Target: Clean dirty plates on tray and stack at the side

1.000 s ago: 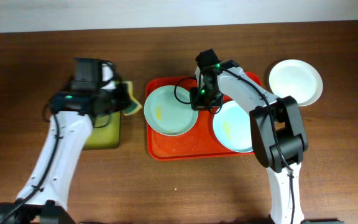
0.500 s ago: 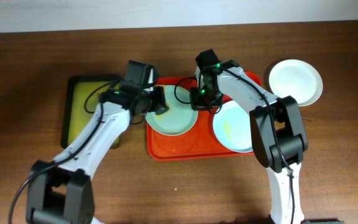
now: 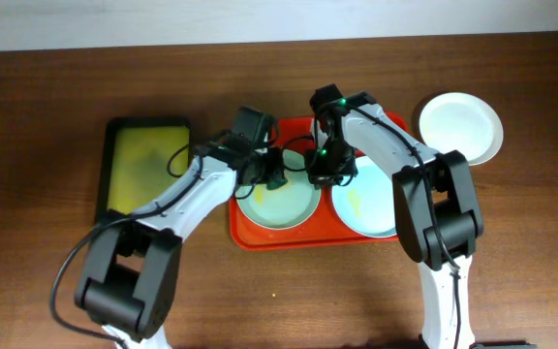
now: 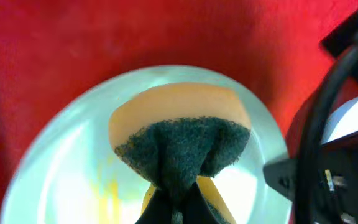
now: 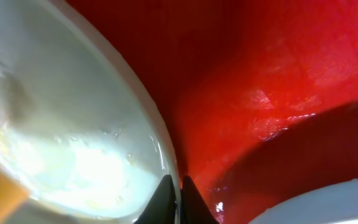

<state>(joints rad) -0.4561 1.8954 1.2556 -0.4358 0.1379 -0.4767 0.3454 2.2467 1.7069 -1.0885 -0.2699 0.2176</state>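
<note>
Over the tray (image 3: pixel 245 233), from above, left gripper (image 3: pixel 273 178) and right gripper (image 3: pixel 324 177) meet at one plate (image 3: pixel 284 206). Left wrist: jaws clench a sponge (image 4: pixel 179 124) over it; a hard wipe could skid it. Right wrist: jaws pinch only its rim (image 5: pixel 161 152), which may slip.

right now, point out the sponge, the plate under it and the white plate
sponge (image 4: pixel 178 109): left wrist view, its orange face
mint plate (image 3: pixel 289 208): overhead view, its bare inside
white plate (image 3: pixel 460 126): overhead view, its centre
</note>
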